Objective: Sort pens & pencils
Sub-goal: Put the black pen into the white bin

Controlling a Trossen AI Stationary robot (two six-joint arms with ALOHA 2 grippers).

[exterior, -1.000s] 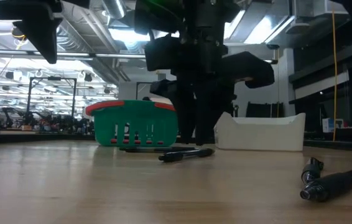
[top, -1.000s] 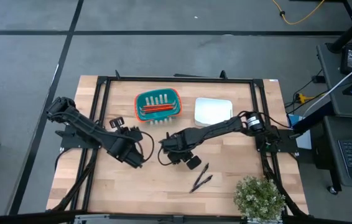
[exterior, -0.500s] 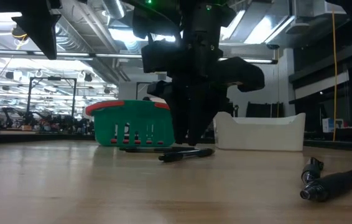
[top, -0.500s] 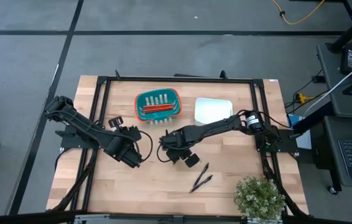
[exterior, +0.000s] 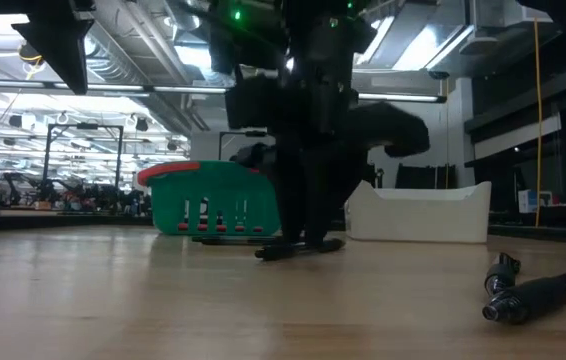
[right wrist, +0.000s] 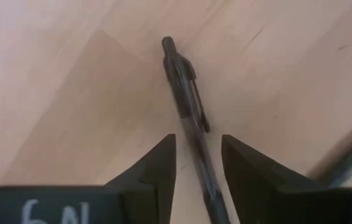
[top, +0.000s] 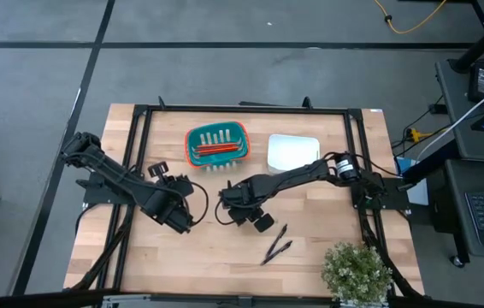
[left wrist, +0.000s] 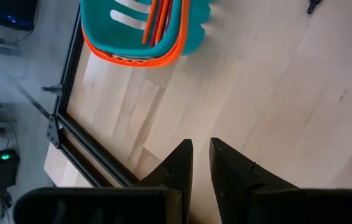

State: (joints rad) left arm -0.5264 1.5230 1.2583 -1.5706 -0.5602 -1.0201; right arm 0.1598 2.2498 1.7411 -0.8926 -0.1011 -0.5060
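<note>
- Since a second ago, the right gripper (exterior: 303,238) has come lower, down to the black pen (exterior: 299,247) on the wooden surface (exterior: 163,300). The left arm has stayed where it was.
- High view: the right gripper (top: 235,208) is near the middle of the surface (top: 327,214), just below the teal basket (top: 217,145). The red pencils (top: 216,150) lie inside that basket. A white tray (top: 292,151) sits beside the basket. Two more black pens (top: 277,245) lie lower down, near a small green plant (top: 355,269). The left gripper (top: 182,221) waits to the left, apart from all the things.
- Low view: the basket (exterior: 213,207) and the white tray (exterior: 418,212) stand behind the dark arm. A pen (exterior: 538,294) lies close to the camera at the right.
- Left wrist view: the left jaws are nearly closed, with a thin gap, and hold nothing. The basket (left wrist: 188,37) with its pencils (left wrist: 158,22) lies well ahead.
- Right wrist view: the right jaws are open, one on each side of a pen (right wrist: 187,99). The pen lies flat on the surface (right wrist: 70,93) and runs between the two fingers (right wrist: 157,171). They are not squeezing it.
</note>
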